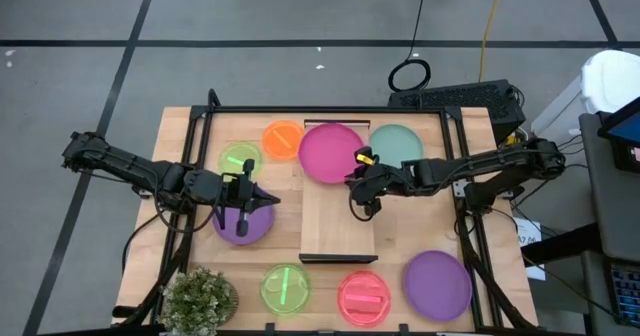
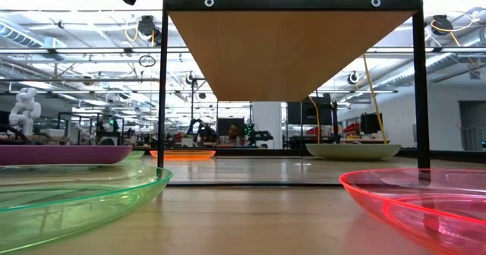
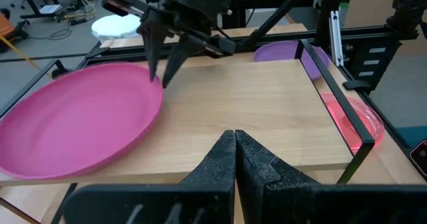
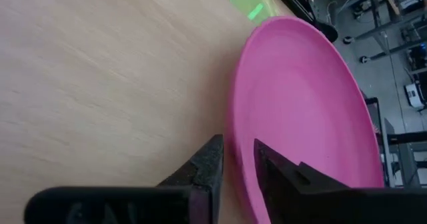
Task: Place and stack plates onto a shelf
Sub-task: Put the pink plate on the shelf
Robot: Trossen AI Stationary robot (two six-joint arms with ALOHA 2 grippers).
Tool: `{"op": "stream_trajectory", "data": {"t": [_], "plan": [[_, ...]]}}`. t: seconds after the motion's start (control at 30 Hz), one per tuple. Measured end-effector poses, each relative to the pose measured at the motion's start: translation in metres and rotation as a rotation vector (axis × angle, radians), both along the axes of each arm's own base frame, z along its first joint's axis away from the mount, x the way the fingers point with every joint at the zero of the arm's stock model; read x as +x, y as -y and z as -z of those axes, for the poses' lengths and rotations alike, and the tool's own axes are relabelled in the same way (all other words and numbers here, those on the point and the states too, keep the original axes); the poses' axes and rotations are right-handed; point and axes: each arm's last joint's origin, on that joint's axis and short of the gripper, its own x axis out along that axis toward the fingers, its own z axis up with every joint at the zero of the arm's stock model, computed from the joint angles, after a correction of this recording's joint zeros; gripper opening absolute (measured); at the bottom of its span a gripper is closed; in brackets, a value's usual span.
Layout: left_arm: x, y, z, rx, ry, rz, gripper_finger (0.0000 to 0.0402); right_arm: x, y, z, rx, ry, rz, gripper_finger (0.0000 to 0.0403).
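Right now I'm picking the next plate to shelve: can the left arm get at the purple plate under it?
Probably yes. The left claw hovers right over the purple plate, fingers shut, and nothing lies on that plate; it would need to open first.

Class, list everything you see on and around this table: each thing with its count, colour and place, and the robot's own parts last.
Shelf: one, light wood, table centre.
Magenta plate: one, on the shelf's far end.
Purple plates: two, one under the left gripper, one near right.
Teal plate: one, far right.
Orange plate: one, far side.
Green plates: two, far left, near edge.
Pink-red plate: one, near edge.
Plant: one, green, near left corner.
Left gripper: shut, over a purple plate.
Right gripper: open, at the magenta plate's rim.
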Motion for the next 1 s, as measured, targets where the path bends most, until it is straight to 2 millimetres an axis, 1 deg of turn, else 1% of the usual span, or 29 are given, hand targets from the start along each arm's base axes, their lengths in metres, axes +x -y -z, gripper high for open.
{"op": "stream_trajectory", "data": {"t": [0.47, 0.57, 0.87, 1.0], "plan": [[-0.0003, -0.0001, 0.0008, -0.005, -0.009, -0.003, 0.0001, -0.0017, 0.0009, 0.0016, -0.020, -0.022, 0.025, 0.0076], [-0.0005, -0.0002, 0.0015, -0.007, -0.017, -0.005, 0.0001, -0.0033, 0.0018, 0.0029, -0.040, -0.043, 0.046, 0.0067], [-0.0007, -0.0002, 0.0022, -0.008, -0.023, -0.006, 0.0001, -0.0060, 0.0021, 0.0053, -0.029, -0.075, 0.061, 0.0025], [-0.0007, -0.0001, 0.0022, -0.008, -0.023, -0.005, 0.0001, -0.0060, 0.0022, 0.0054, -0.028, -0.076, 0.061, 0.0016]]}}
